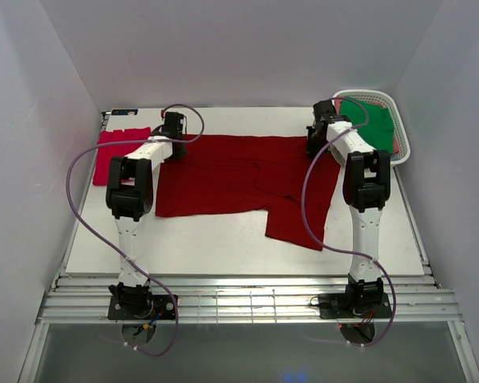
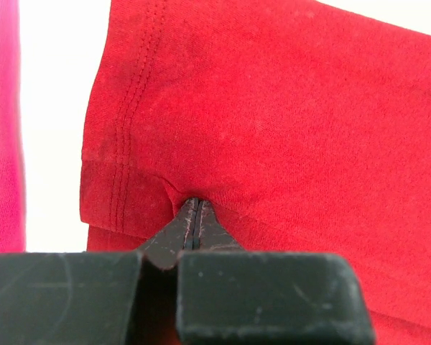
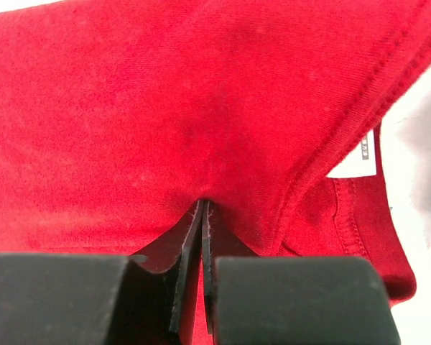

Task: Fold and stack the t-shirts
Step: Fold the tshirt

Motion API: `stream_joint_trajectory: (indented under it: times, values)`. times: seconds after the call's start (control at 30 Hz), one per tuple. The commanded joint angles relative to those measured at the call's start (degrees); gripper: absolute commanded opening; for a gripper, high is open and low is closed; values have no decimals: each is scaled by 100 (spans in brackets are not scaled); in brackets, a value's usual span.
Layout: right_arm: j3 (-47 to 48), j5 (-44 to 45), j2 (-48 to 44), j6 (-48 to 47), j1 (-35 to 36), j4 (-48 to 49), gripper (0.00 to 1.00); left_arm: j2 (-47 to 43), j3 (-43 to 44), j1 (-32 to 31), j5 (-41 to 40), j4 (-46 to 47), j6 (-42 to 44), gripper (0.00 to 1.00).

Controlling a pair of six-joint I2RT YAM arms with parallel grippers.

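Note:
A large dark red t-shirt [image 1: 239,179] lies spread across the middle of the table. My left gripper [image 1: 174,137] is shut on its far left edge near the hem [image 2: 129,129]. My right gripper [image 1: 315,142] is shut on its far right edge beside the collar [image 3: 359,93]. The cloth puckers at both pinch points, as the left wrist view [image 2: 194,201] and the right wrist view [image 3: 203,203] show. A brighter pinkish-red t-shirt [image 1: 116,152] lies folded at the far left. A green t-shirt [image 1: 367,124] sits in the basket.
A white slotted plastic basket [image 1: 399,128] stands at the far right corner, close to my right arm. White walls close in the table on three sides. Bare table [image 1: 207,243] shows in front of the dark red shirt.

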Motion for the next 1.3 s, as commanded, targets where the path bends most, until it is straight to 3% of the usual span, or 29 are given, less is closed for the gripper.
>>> stream_joint_trajectory:
  times: [0.0, 0.17, 0.23, 0.27, 0.4, 0.6, 0.7, 0.93, 1.27]
  values:
    - [-58, 171, 400, -104, -159, -305, 8, 590, 283, 69, 208, -441, 105, 0]
    - [-329, -208, -222, -517, -159, 388, 9, 364, 583, 69, 226, -398, 70, 3]
    - [-670, -182, -870, -657, -159, 793, 21, -100, 557, 51, 217, -240, 70, 15]
    - [-864, -129, -1170, -719, -159, 942, 24, -312, 452, 34, 173, -135, 96, 27]
    - [-2086, 186, -2805, -790, -36, 1638, 41, -1437, 48, -115, -38, 129, 219, 41]
    - [-4010, 846, -4748, -203, 552, 813, 43, -3176, -2311, -327, -556, 8, 88, 43]
    - [-5054, 1180, -5452, 201, 1044, 514, 44, -3494, -3271, -318, -705, -335, -245, 43]
    - [-6480, 1559, -6769, 1326, 2028, -110, 44, -3688, -4293, -318, -592, -671, -905, 42]
    - [-7317, 1532, -7931, 1873, 2196, -708, 43, -3891, -4602, -292, -723, -451, -941, 42]
